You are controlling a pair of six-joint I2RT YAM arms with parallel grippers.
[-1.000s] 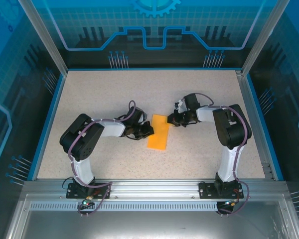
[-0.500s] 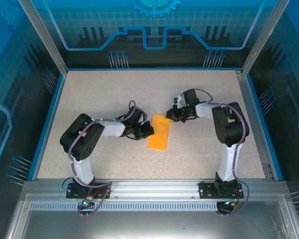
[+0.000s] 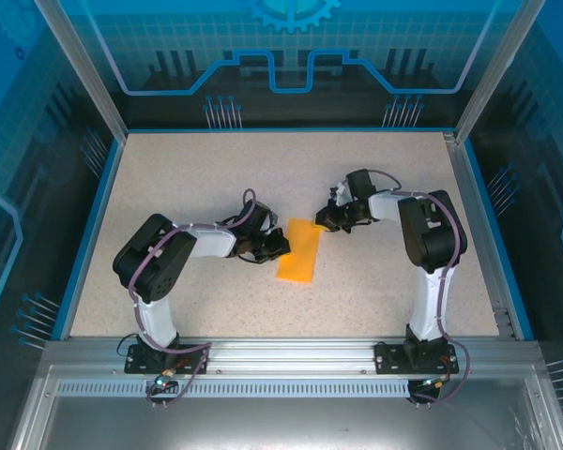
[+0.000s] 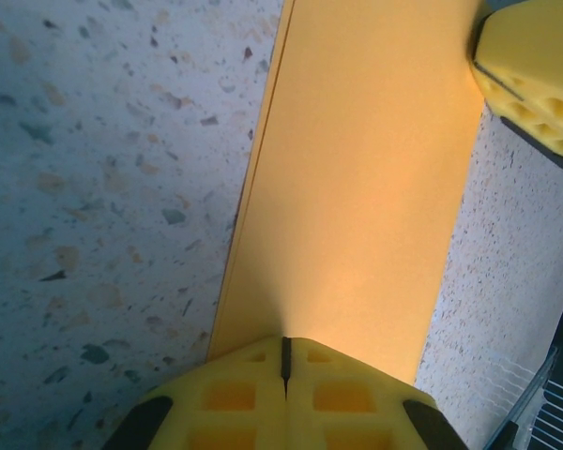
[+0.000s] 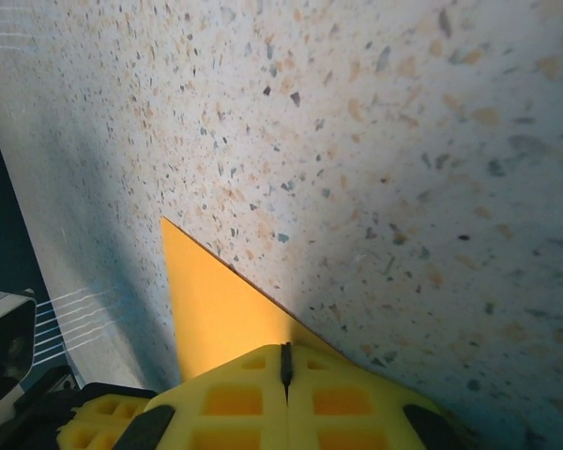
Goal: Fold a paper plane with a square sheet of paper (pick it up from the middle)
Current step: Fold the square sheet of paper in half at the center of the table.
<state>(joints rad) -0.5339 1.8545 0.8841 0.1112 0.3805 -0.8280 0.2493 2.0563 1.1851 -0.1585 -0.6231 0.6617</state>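
Orange paper (image 3: 298, 251), already folded into a narrow double-layered strip, lies flat near the middle of the table (image 3: 188, 178), a little toward its near edge. Its length slants toward the far right corner. The left gripper (image 3: 276, 247) sits at the strip's left long edge, and the right gripper (image 3: 325, 218) is at its far corner. Both have their pads pressed together with no gap. The tips cover the contact, so I cannot tell whether they nip the paper or merely pin it down. I'd judge this an early fold, with no nose and no centre crease to be seen. The next move seems to call for one gripper anchoring while the other carries a corner across. The wrist views cut off most of the strip.
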